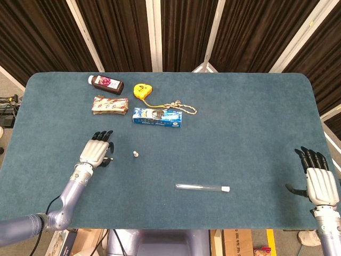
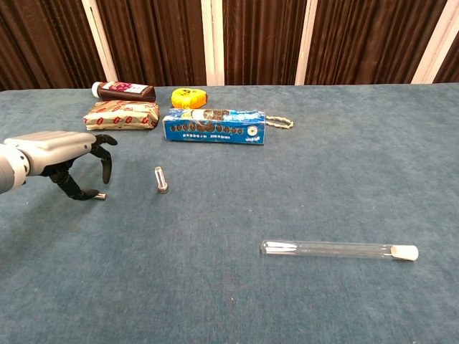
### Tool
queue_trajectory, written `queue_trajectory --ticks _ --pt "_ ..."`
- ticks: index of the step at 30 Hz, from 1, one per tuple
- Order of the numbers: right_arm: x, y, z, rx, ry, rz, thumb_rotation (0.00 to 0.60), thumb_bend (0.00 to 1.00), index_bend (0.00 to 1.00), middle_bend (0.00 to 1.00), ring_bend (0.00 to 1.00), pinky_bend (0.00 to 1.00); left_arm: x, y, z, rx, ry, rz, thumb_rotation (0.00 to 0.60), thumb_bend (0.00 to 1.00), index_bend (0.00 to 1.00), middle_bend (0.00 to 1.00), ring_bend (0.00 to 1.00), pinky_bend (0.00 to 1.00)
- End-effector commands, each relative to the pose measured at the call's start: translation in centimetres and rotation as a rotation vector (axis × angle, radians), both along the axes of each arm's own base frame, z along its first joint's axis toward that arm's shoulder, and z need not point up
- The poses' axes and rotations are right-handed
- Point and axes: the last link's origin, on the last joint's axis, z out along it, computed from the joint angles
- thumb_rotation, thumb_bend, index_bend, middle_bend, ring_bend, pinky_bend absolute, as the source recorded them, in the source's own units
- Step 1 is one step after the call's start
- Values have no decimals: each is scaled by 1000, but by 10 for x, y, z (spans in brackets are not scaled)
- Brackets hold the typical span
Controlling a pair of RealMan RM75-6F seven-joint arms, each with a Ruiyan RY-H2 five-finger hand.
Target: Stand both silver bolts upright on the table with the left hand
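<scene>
One silver bolt (image 1: 136, 154) (image 2: 161, 179) stands upright on the blue table (image 1: 240, 122), left of centre. The other silver bolt (image 2: 101, 196) lies flat further left; only its end shows past my left hand (image 1: 97, 152) (image 2: 68, 161). That hand hangs low over the lying bolt with its fingers arched and apart, thumb tip down beside the bolt, and I see no grip on it. My right hand (image 1: 318, 178) stays at the table's front right edge with straight fingers, holding nothing; only the head view shows it.
A glass test tube (image 1: 202, 187) (image 2: 337, 250) lies front of centre. At the back left sit a blue box (image 1: 157, 117) (image 2: 213, 126), a yellow tape measure (image 1: 140, 90), a knotted rope (image 1: 178, 106), a patterned packet (image 1: 110, 104) and a dark bottle (image 1: 105, 83).
</scene>
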Motion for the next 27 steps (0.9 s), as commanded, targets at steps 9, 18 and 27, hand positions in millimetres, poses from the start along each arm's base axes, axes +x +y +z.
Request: queue_trajectory --ticks 9,18,27 --pt "0 0 1 1 -2 -5 600 113 131 91 47 0 0 -2 -4 -4 14 3 600 495 494 0 0 0" --pt "0 1 0 7 -3 -7 600 114 132 91 47 0 1 -4 -5 -6 23 -6 600 496 517 0 0 0" --pt "0 1 1 2 -5 -9 600 113 131 91 47 0 1 -4 -10 -13 33 -7 600 500 519 0 0 0"
